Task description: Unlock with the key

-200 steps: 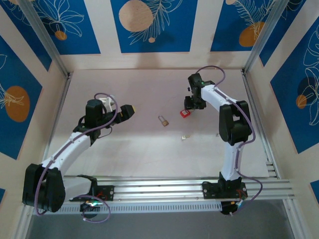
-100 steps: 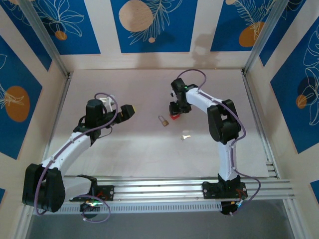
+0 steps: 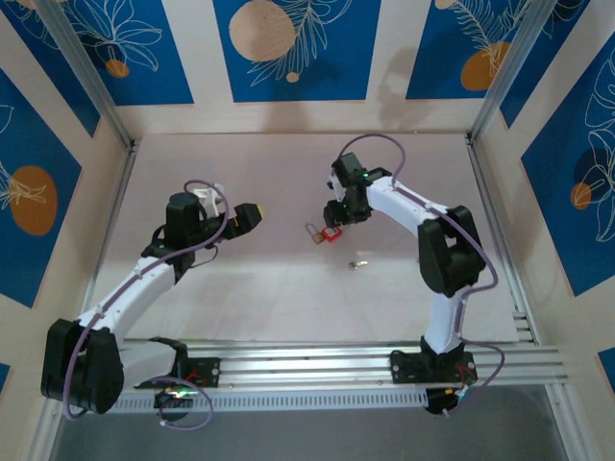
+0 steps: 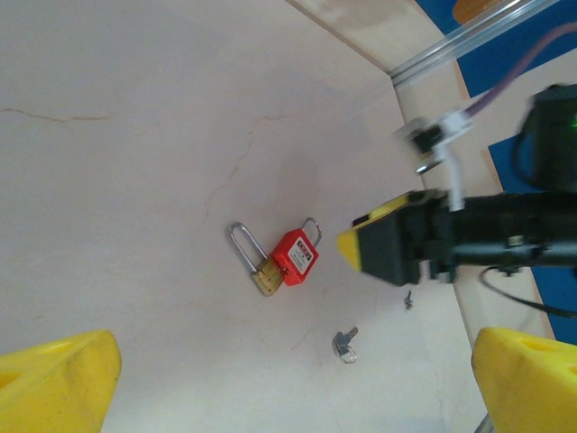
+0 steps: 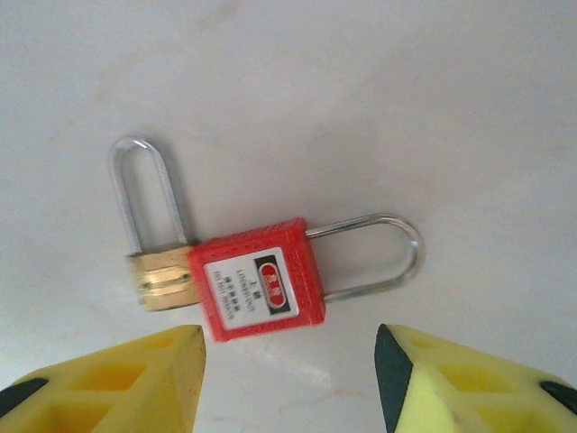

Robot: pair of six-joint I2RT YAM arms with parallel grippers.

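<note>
On the bench (image 3: 240, 288), the key (image 3: 356, 262) is laid roughly left-right, near and right of the right pincer (image 5: 288, 352), held half open above two padlocks (image 5: 260, 290); the left pincer (image 3: 252, 213), wide open, is farther off.

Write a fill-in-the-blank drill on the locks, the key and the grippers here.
1. The padlock touching the brass padlock has a ____ body.
2. The key lies on the table, gripped by ____ gripper.
3. The right gripper hovers over both padlocks with its jaws ____.
Missing words: red; neither; open.
</note>
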